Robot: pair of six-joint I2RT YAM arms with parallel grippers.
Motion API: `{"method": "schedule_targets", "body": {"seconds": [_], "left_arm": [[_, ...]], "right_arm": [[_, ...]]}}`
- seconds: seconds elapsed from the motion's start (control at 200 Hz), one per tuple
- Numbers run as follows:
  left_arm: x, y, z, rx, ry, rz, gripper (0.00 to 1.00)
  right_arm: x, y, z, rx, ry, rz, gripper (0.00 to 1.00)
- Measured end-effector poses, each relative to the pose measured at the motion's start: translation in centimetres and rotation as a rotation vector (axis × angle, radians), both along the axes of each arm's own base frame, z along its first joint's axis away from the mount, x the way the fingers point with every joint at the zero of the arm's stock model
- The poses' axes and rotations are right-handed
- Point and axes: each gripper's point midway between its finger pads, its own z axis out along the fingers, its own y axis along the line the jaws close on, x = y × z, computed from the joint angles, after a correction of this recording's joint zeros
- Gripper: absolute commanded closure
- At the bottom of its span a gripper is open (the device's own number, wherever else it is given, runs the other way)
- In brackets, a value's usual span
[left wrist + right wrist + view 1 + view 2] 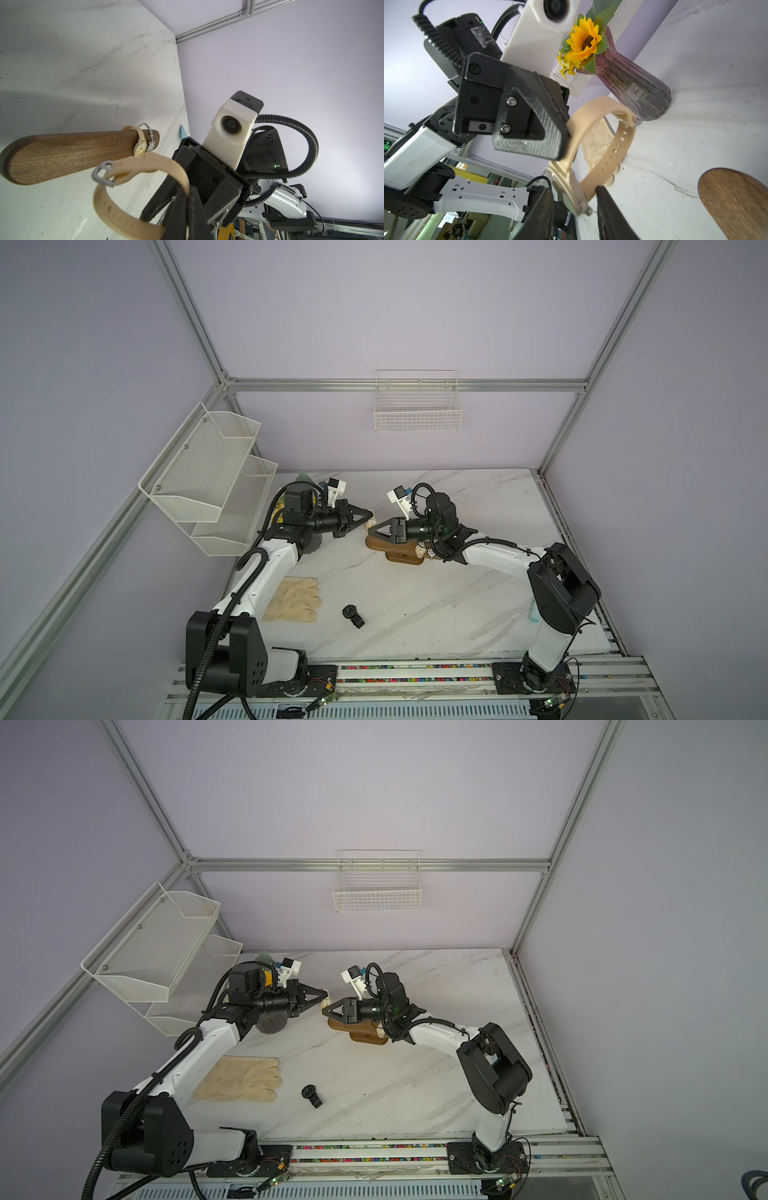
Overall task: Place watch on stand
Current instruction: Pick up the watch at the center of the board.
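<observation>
A beige watch (99, 199) with a gold case (571, 191) hangs in the air between my two grippers. My left gripper (188, 199) is shut on its strap near the case. In the right wrist view the right gripper (573, 188) stands open around the case, with one fingertip (600, 190) touching the strap. In a top view the left gripper (368, 515) and the right gripper (372, 531) meet tip to tip just above the near end of the brown wooden stand (376, 544). The stand's bar (62, 151) carries a cream watch (139, 148) and a silver watch (151, 145) at its far end.
A black watch (352, 614) and a pale work glove (295, 599) lie on the marble table toward the front. A purple vase with a sunflower (629, 83) stands behind the left arm. White mesh shelves (208, 472) and a wire basket (417, 410) hang on the walls.
</observation>
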Motion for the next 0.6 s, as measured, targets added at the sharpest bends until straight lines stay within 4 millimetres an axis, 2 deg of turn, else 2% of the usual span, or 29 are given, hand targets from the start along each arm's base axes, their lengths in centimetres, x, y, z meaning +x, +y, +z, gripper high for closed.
{"method": "schedule_targets", "body": {"seconds": [0.6], "left_arm": [[0.0,0.0,0.1,-0.005,0.001,0.001,0.96]], "right_arm": [[1.7,-1.8,1.3,0.027,-0.016,-0.048,0.6]]}}
